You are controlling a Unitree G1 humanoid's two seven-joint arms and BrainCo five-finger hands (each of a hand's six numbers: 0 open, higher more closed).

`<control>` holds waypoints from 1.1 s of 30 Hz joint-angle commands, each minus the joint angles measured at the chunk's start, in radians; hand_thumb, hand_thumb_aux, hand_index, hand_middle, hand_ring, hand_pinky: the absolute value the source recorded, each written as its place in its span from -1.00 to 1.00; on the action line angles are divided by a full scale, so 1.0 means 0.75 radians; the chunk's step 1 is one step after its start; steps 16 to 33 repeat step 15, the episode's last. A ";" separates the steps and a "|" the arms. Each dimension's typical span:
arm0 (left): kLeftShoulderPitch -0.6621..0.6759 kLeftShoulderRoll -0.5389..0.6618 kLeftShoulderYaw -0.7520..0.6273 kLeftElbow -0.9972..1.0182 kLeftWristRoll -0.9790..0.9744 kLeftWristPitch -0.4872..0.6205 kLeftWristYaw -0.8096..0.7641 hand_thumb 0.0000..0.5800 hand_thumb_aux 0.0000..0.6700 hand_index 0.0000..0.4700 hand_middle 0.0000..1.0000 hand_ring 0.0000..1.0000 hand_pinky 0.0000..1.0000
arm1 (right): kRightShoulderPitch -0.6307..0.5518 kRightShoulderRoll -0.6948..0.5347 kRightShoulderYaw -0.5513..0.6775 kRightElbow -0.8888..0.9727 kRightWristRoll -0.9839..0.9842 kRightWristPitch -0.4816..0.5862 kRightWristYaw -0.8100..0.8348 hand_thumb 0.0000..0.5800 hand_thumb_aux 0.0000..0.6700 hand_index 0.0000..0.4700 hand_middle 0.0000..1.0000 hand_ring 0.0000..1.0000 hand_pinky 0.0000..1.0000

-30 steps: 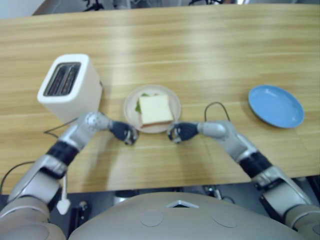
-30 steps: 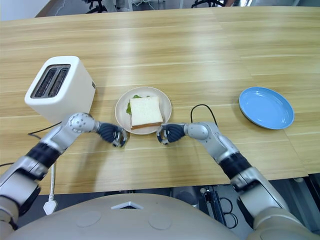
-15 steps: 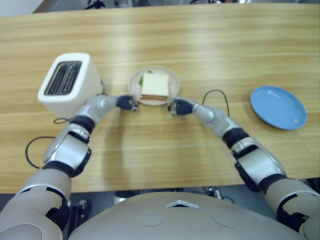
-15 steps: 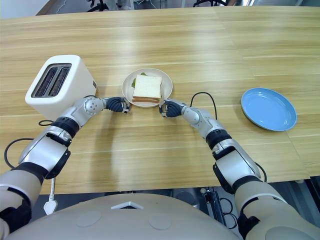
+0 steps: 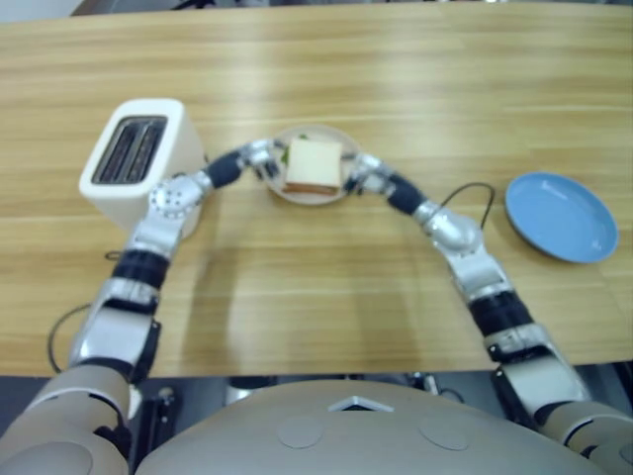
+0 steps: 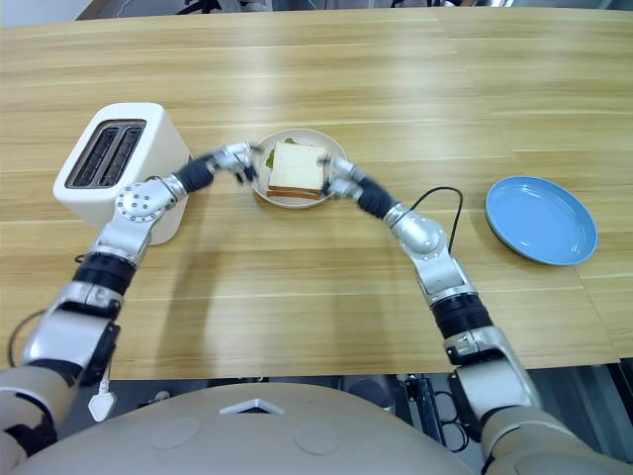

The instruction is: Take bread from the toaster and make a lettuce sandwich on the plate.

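Your left hand (image 6: 235, 158) and right hand (image 6: 343, 181) have slid the plate (image 6: 297, 202) away from the table's (image 6: 297, 79) near edge, level with the toaster (image 6: 114, 158). The sandwich (image 6: 297, 168) looks finished; neither hand grips the rim.

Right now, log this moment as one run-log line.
sandwich: on beige plate, lettuce showing | left hand: at plate's left rim | right hand: at plate's right rim | blue plate: far right

You have a smooth pale wooden table (image 6: 297, 59), matt white plastic toaster (image 6: 168, 148), smooth round cream plate (image 6: 293, 202), glossy round blue plate (image 6: 541, 220).
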 commanded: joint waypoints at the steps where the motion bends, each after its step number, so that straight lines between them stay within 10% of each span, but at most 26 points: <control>1: 0.146 -0.126 0.175 -0.197 -0.179 0.246 0.222 -1.00 -1.00 -1.00 -1.00 -1.00 -1.00 | 0.050 0.071 -0.135 -0.003 0.074 0.116 -0.119 -1.00 -1.00 -1.00 -1.00 -1.00 -1.00; 8: 0.299 -0.394 0.292 -0.150 -0.237 0.242 0.412 -1.00 -1.00 -1.00 -1.00 -1.00 -1.00 | 0.073 0.192 -0.228 0.200 -0.045 0.015 -0.314 -1.00 -1.00 -1.00 -1.00 -1.00 -1.00; 15: 0.268 -0.387 0.295 0.039 -0.079 0.011 0.476 -1.00 -1.00 -1.00 -1.00 -1.00 -1.00 | 0.052 0.260 -0.274 0.389 -0.093 -0.106 -0.417 -1.00 -1.00 -1.00 -1.00 -1.00 -1.00; 33: 0.268 -0.387 0.295 0.039 -0.079 0.011 0.476 -1.00 -1.00 -1.00 -1.00 -1.00 -1.00 | 0.052 0.260 -0.274 0.389 -0.093 -0.106 -0.417 -1.00 -1.00 -1.00 -1.00 -1.00 -1.00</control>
